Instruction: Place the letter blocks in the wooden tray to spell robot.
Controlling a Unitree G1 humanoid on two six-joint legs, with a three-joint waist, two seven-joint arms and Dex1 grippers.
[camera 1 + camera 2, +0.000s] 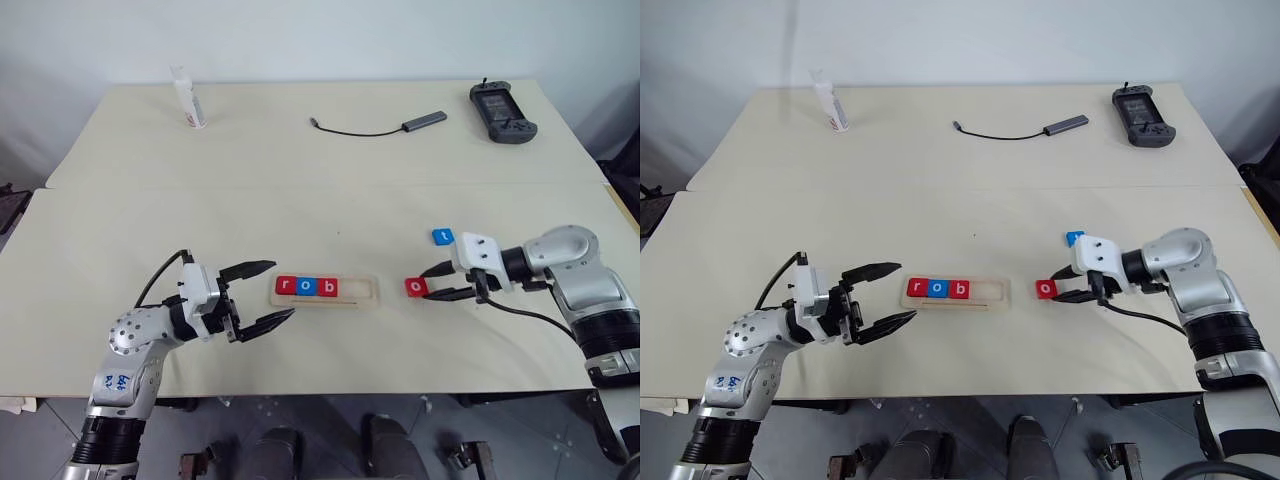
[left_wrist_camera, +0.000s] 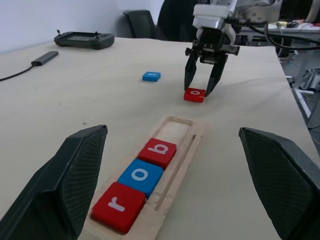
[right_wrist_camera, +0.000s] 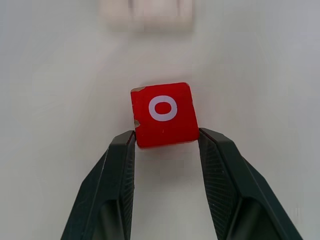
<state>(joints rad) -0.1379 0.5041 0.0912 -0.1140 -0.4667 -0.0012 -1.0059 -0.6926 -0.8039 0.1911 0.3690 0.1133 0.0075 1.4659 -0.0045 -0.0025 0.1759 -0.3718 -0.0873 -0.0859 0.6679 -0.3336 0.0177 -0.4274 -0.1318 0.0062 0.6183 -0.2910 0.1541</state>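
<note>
The wooden tray (image 1: 366, 301) lies at mid table near the front edge. Red r (image 1: 286, 286), blue o (image 1: 306, 287) and red b (image 1: 326, 288) fill its left part; its right part is bare. A red o block (image 3: 164, 114) is held above the table just right of the tray. My right gripper (image 1: 427, 285) points left at it, with its fingertips (image 3: 127, 142) holding both near corners of the block. A blue t block (image 1: 442, 236) lies behind it. My left gripper (image 1: 282, 289) stands open at the tray's left end, holding nothing.
Along the far edge of the table are a white tube (image 1: 188, 100), a cable with a grey adapter (image 1: 424, 121) and a black handheld controller (image 1: 503, 111). A seam crosses the table between them and the tray.
</note>
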